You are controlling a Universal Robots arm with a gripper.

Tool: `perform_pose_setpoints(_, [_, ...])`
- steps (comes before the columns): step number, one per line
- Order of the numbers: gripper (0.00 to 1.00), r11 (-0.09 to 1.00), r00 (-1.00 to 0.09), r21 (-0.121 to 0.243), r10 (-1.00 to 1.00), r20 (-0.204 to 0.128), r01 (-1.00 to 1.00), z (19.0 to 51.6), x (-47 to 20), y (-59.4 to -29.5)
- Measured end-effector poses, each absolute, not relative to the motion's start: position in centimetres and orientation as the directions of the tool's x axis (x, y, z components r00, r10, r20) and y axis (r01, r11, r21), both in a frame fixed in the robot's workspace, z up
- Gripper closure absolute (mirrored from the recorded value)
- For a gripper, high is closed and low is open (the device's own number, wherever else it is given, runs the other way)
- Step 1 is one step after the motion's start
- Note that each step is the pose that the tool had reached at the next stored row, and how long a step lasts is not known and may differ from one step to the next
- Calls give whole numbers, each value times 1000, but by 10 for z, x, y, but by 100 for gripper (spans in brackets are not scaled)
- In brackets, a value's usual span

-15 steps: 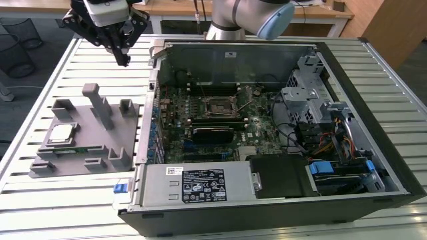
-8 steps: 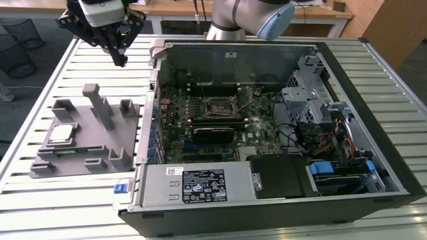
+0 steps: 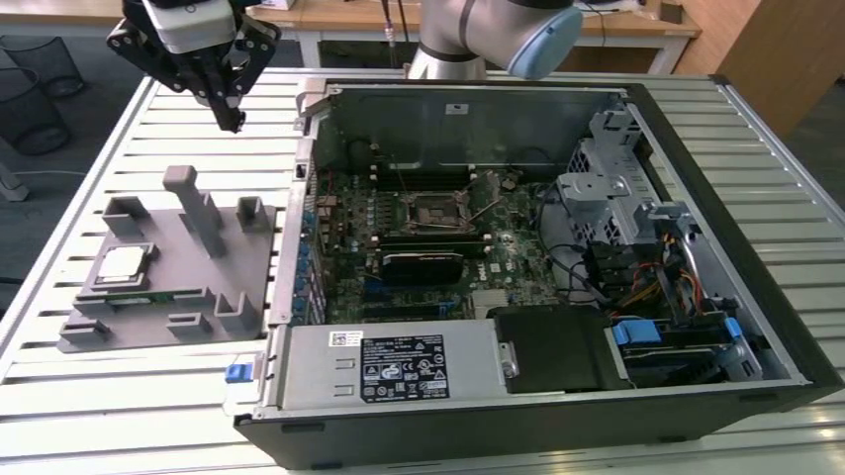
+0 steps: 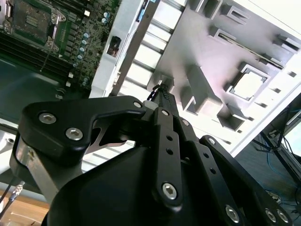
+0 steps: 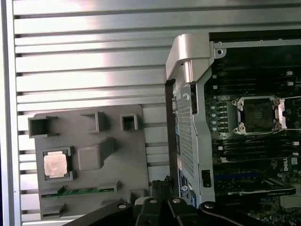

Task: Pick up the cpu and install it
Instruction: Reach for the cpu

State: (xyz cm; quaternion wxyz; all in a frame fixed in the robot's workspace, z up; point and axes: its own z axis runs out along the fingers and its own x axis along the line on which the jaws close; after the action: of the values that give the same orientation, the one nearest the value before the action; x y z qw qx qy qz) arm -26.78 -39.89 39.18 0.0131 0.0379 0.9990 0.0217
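The cpu (image 3: pixel 123 264) (image 4: pixel 248 84) (image 5: pixel 55 165), a small square chip with a pale metal top, lies in a raised seat on the grey tray (image 3: pixel 158 332) at the exterior view's left. My gripper (image 3: pixel 235 123) (image 4: pixel 160 88) (image 5: pixel 162 184) hangs high above the slatted table behind the tray, between it and the computer case. Its black fingers meet at the tips and hold nothing. The black socket frame (image 3: pixel 436 210) (image 4: pixel 30 19) (image 5: pixel 257 114) sits in the middle of the motherboard, with its metal lever beside it.
The open computer case (image 3: pixel 739 327) takes up the exterior view's right, with a drive cage, cables and a power supply (image 3: pixel 383 366) inside. A green memory stick (image 3: pixel 152 297) (image 5: pixel 77 191) rests on the tray near the chip. Tall posts (image 3: pixel 198 208) rise from the tray.
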Motion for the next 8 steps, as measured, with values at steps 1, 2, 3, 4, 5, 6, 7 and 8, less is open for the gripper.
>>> perform_pose_setpoints(1, [89, 996, -997, 44, 76, -24, 75, 392, -269, -399])
perform_pose_setpoints(2, [89, 996, -997, 44, 76, -24, 75, 392, -269, -399])
perform_pose_setpoints(3, [89, 996, -997, 44, 76, -24, 75, 392, -270, -399])
perform_pose_setpoints(4, [89, 996, -997, 44, 76, -24, 75, 392, -271, -399])
perform_pose_setpoints(5, [89, 996, -997, 44, 76, -24, 75, 392, -272, -399])
perform_pose_setpoints(6, [89, 996, -997, 44, 76, -24, 75, 392, -273, -399])
perform_pose_setpoints(7, [89, 996, -997, 44, 76, -25, 75, 392, -273, -399])
perform_pose_setpoints(8, [89, 996, -997, 44, 76, -25, 75, 392, -274, -399])
